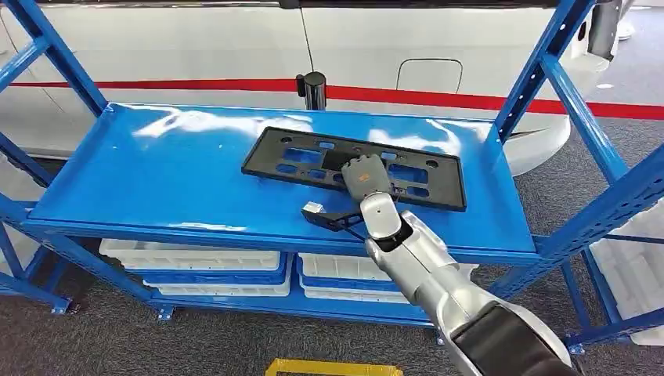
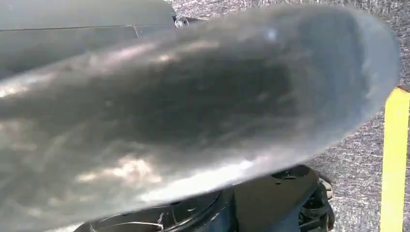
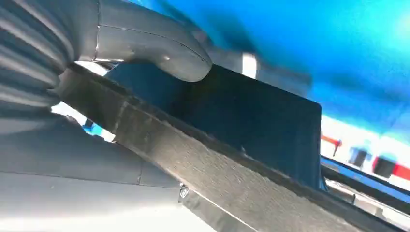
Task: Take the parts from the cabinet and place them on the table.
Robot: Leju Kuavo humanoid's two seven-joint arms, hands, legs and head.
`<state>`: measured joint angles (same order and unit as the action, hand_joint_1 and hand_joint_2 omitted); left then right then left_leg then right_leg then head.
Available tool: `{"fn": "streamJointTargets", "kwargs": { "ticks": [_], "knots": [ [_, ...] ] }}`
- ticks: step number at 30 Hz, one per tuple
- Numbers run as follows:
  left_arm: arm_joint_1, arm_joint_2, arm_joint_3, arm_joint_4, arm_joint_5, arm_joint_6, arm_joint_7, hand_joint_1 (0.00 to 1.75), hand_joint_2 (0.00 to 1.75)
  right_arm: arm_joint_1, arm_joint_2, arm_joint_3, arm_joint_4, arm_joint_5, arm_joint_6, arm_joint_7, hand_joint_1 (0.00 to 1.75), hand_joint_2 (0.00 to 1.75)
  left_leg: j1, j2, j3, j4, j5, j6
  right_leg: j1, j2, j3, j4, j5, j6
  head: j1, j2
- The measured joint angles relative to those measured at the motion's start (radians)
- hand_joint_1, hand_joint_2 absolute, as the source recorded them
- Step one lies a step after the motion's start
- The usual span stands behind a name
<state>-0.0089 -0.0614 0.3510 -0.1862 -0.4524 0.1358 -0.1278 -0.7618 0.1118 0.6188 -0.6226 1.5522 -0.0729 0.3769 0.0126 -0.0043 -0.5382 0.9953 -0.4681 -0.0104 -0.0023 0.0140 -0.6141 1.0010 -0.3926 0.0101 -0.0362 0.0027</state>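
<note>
On the top blue shelf (image 1: 156,172) of the cabinet lies a flat black part (image 1: 313,153) with many holes cut in it. It sits a bit crooked, toward the right side of the shelf, with its near edge close to the shelf's front lip. The robot's right hand (image 1: 366,178) rests on top of this part, near the middle of its front edge, with the silver arm reaching up from below. Up close, from the right wrist, the thick grey thumb (image 3: 159,46) curls over one side of the part's dark edge (image 3: 208,159), and the grey palm sits on the other side, so the hand is clamped on the part. The small black and silver piece (image 1: 319,213) just beside the wrist is the robot's own wrist camera. White bins (image 1: 196,262) sit on the lower shelf. From the left wrist, a big blurry grey shape fills most of the view, and I cannot tell how the left hand's fingers are. Grey carpet (image 2: 358,164) and a yellow strip (image 2: 394,159) are on the floor.
</note>
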Motion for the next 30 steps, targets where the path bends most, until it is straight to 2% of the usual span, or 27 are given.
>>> {"fn": "streamJointTargets", "kwargs": {
  "ticks": [2, 3, 4, 5, 7, 9, 13, 15, 16, 19, 21, 25, 30],
  "knots": [
    [0.000, 0.000, 0.000, 0.000, -0.008, 0.000, -0.003, 0.00, 0.00, 0.019, -0.008, -0.003, -0.026, 0.000, -0.028, 0.004, 1.75, 1.75, 0.000, 0.000, -0.002, 0.000, 0.000, 0.000, 0.000, 0.000, -0.002, 0.000, 0.000, 0.000, 0.000, 0.000],
    [0.000, 0.000, 0.000, 0.000, -0.036, -0.003, -0.014, 0.00, 0.00, 0.065, -0.026, -0.016, -0.091, 0.000, -0.184, 0.023, 1.75, 1.75, 0.000, 0.000, -0.005, 0.000, 0.000, 0.000, 0.000, 0.000, -0.005, 0.000, 0.000, 0.000, 0.000, 0.000],
    [0.000, 0.000, 0.000, 0.000, -0.050, -0.008, -0.020, 0.00, 0.00, 0.097, -0.038, -0.034, -0.140, -0.001, -0.276, 0.021, 1.75, 1.75, 0.000, -0.001, -0.006, 0.000, 0.000, 0.000, 0.000, 0.000, -0.005, 0.000, 0.000, 0.000, 0.000, 0.000],
    [0.000, 0.000, -0.001, 0.000, -0.053, -0.011, -0.023, 0.00, 0.00, 0.116, -0.044, -0.046, -0.169, -0.007, -0.324, 0.011, 1.75, 1.75, 0.000, -0.001, -0.006, 0.000, 0.000, 0.000, 0.000, 0.000, -0.006, 0.000, 0.000, 0.000, 0.000, 0.000],
    [0.000, 0.000, -0.001, 0.000, -0.068, -0.015, -0.029, 0.00, 0.00, 0.159, -0.053, -0.083, -0.242, -0.081, -0.411, -0.066, 1.75, 1.75, 0.000, -0.001, -0.006, 0.000, 0.000, 0.000, 0.000, 0.000, -0.006, 0.000, 0.000, 0.000, 0.000, 0.000],
    [0.000, 0.000, -0.001, 0.000, -0.082, -0.019, -0.037, 0.00, 0.00, 0.212, -0.057, -0.127, -0.346, -0.179, -0.472, -0.161, 1.75, 1.75, 0.000, -0.001, -0.008, 0.000, -0.001, 0.001, 0.000, 0.000, -0.007, 0.000, 0.000, 0.000, 0.000, 0.000],
    [0.000, 0.000, -0.002, 0.000, -0.093, -0.019, -0.043, 0.00, 0.00, 0.277, -0.062, -0.187, -0.494, -0.271, -0.513, -0.245, 1.75, 1.75, 0.000, -0.001, -0.009, 0.000, -0.001, 0.001, 0.000, 0.000, -0.008, 0.000, -0.002, 0.002, 0.000, 0.000],
    [0.000, 0.000, -0.002, 0.000, -0.103, -0.020, -0.049, 0.00, 0.00, 0.318, -0.063, -0.213, -0.576, -0.416, -0.543, -0.339, 1.75, 1.75, 0.000, -0.002, -0.010, 0.000, -0.001, 0.001, 0.000, -0.001, -0.008, 0.000, -0.002, 0.002, 0.000, 0.000],
    [0.001, 0.000, -0.002, 0.000, -0.105, -0.020, -0.053, 0.00, 1.75, 0.337, -0.064, -0.220, -0.625, -0.503, -0.553, -0.394, 1.75, 1.75, 0.000, -0.002, -0.009, 0.000, -0.001, 0.001, 0.000, -0.001, -0.009, 0.000, -0.002, 0.002, 0.000, 0.000],
    [0.001, 0.000, 0.000, 0.000, -0.111, -0.022, -0.064, 0.00, 1.75, 0.399, -0.069, -0.230, -0.786, -0.781, -0.513, -0.527, 1.75, 1.75, 0.000, -0.002, -0.010, 0.000, -0.002, 0.001, -0.001, -0.001, -0.009, 0.000, -0.002, 0.003, 0.000, 0.000],
    [0.001, 0.000, 0.001, 0.000, -0.110, -0.023, -0.067, 0.00, 1.75, 0.429, -0.073, -0.230, -0.874, -0.906, -0.474, -0.574, 1.75, 1.75, 0.000, -0.002, -0.010, 0.000, -0.002, 0.001, -0.001, -0.001, -0.009, 0.000, -0.002, 0.003, 0.000, 0.000],
    [0.001, 0.000, 0.003, 0.000, -0.110, -0.023, -0.070, 0.00, 1.75, 0.462, -0.081, -0.230, -0.979, -0.930, -0.460, -0.586, 1.75, 1.75, 0.000, -0.001, -0.011, 0.000, -0.002, 0.001, -0.001, -0.001, -0.009, 0.000, -0.002, 0.003, 0.000, 0.000],
    [0.001, 0.000, 0.010, 0.000, -0.111, -0.024, -0.071, 0.00, 1.75, 0.479, -0.087, -0.230, -1.032, -0.965, -0.445, -0.599, 1.75, 1.75, 0.000, -0.001, -0.011, 0.000, -0.002, 0.001, -0.001, -0.001, -0.009, 0.000, -0.002, 0.003, 0.000, 0.000]
  ]
}}
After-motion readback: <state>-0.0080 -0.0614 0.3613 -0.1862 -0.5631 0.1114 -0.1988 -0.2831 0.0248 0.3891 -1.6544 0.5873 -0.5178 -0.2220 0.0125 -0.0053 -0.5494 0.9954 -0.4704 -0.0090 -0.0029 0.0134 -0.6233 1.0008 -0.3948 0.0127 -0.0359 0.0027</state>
